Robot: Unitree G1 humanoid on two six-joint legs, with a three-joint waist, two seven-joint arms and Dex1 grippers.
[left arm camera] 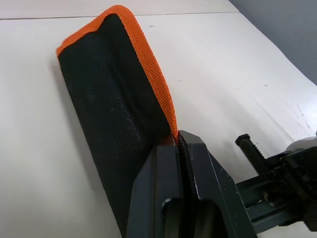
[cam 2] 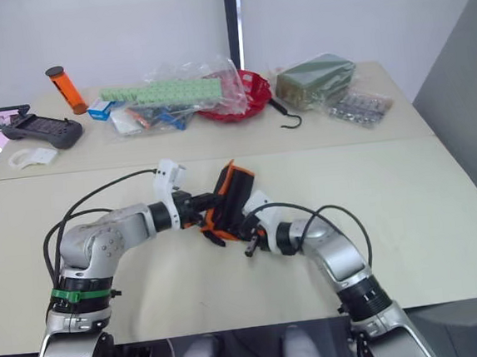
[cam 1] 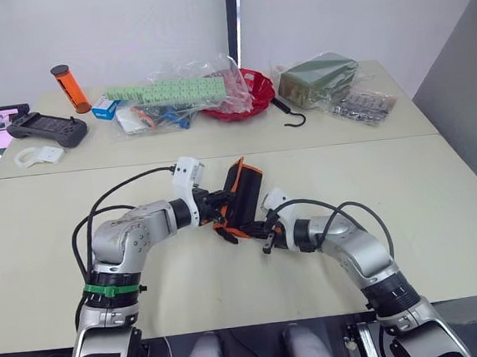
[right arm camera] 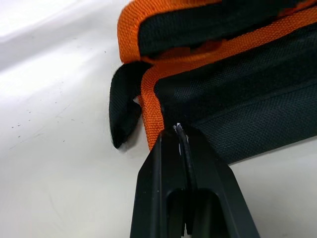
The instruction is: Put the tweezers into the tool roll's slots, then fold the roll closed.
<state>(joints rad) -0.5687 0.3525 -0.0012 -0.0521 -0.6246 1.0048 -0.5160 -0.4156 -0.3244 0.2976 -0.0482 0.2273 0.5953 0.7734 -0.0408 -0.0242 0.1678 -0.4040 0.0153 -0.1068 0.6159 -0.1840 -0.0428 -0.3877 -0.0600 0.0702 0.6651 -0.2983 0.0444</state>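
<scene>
The tool roll, black fabric with orange edging, is half folded in the middle of the near table, with one flap standing up. My left gripper is shut on that flap's orange edge, pinching it between the fingertips. From the other side, my right gripper is shut with its tips on the orange-edged lower layer, beside a short black strap tab. The tweezers and the slots are hidden inside the fold.
On the far table lie a black hook, a dark green packet, a red bowl, plastic bags with green blocks, an orange tube and a black controller. A seam divides the two tables.
</scene>
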